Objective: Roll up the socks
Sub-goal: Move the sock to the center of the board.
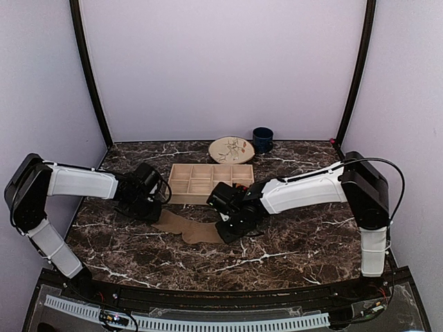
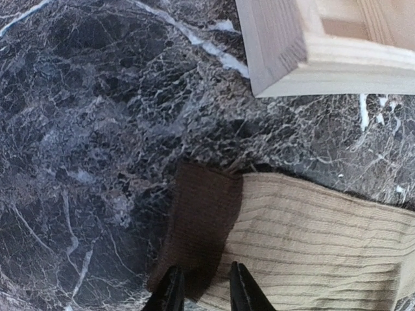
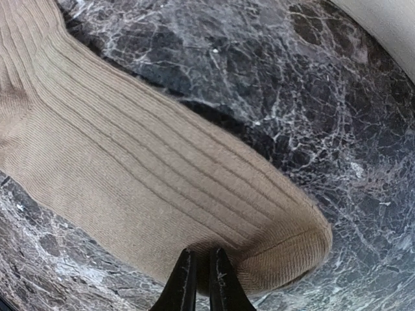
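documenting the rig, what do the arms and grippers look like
Left arm and right arm: white boxy shells, black joints. A thin black cable loops over the right elbow. Left gripper and right gripper: two slim black fingers each.

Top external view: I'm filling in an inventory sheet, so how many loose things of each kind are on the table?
Tan sock: 1
Wooden divided tray: 1
Plate: 1
Dark blue mug: 1
Total: 4 in plain sight; anything behind the arms cannot be counted.

The sock [image 3: 149, 162] is ribbed matt cloth; table [image 2: 97, 129] glossy marble, tray [image 2: 311, 58] bare wood
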You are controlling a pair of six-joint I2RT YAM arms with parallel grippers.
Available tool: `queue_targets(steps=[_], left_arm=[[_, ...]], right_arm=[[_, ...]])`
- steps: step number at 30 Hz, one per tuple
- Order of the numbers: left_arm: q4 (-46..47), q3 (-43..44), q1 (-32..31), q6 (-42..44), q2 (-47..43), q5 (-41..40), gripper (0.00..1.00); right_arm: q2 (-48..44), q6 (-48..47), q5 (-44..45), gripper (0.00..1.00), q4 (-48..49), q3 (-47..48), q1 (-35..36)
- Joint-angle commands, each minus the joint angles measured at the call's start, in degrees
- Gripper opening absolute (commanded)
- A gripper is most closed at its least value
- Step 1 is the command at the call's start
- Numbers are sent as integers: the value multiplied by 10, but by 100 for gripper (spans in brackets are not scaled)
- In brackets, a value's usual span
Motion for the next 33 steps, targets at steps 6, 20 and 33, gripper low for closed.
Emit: queue_targets(steps=[6,20,33], left_arm=[[-24,-21,-4,-14,-1,14,27],[-25,-28,-22,1,-47,56,27],[-15,-22,-53,2,-44,61,27]], right_arm=[[-34,37,9,9,2,-83,-2],[-45,41,45,9,-50,-97,-39],[-69,36,91,26,-106,-60,-51]])
